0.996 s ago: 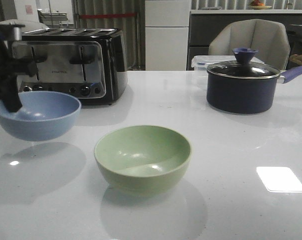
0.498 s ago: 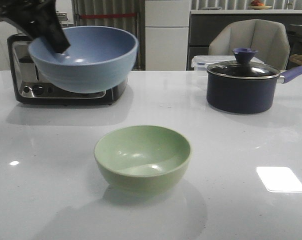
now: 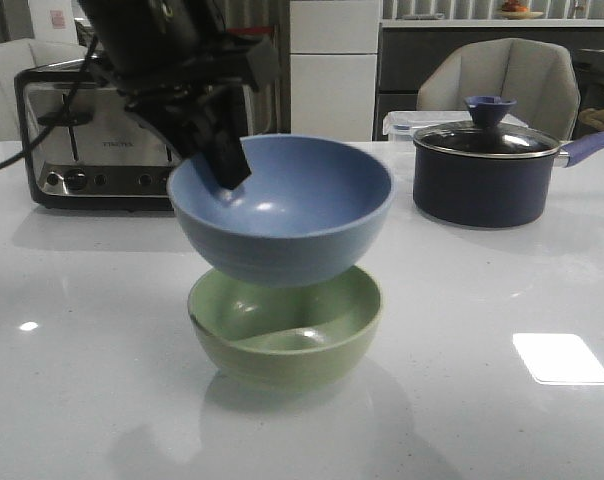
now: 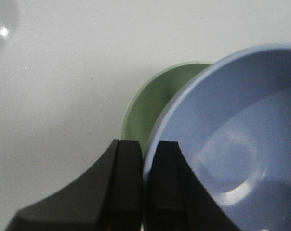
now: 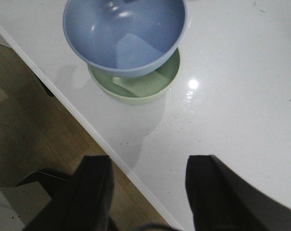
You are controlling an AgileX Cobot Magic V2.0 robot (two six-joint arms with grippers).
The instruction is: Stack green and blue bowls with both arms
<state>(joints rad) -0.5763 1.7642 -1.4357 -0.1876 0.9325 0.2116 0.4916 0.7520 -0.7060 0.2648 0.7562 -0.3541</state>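
Note:
My left gripper [image 3: 225, 165] is shut on the rim of the blue bowl [image 3: 282, 210] and holds it in the air just above the green bowl [image 3: 285, 335], which stands on the white table [image 3: 462, 400]. In the left wrist view my left gripper [image 4: 145, 149] pinches the rim of the blue bowl [image 4: 232, 144], with the green bowl [image 4: 152, 103] partly hidden below it. My right gripper [image 5: 148, 166] is open and empty over the table's front edge, apart from both bowls: the blue bowl [image 5: 124, 36] and the green bowl [image 5: 145, 86].
A black and chrome toaster [image 3: 82, 135] stands at the back left. A dark navy lidded saucepan [image 3: 487, 170] stands at the back right. A chair [image 3: 502, 85] is behind the table. The floor [image 5: 34, 139] lies beyond the table edge.
My left gripper has carried the blue bowl up from the left of the table, then right and down until it is over the green bowl. The green bowl has not moved.

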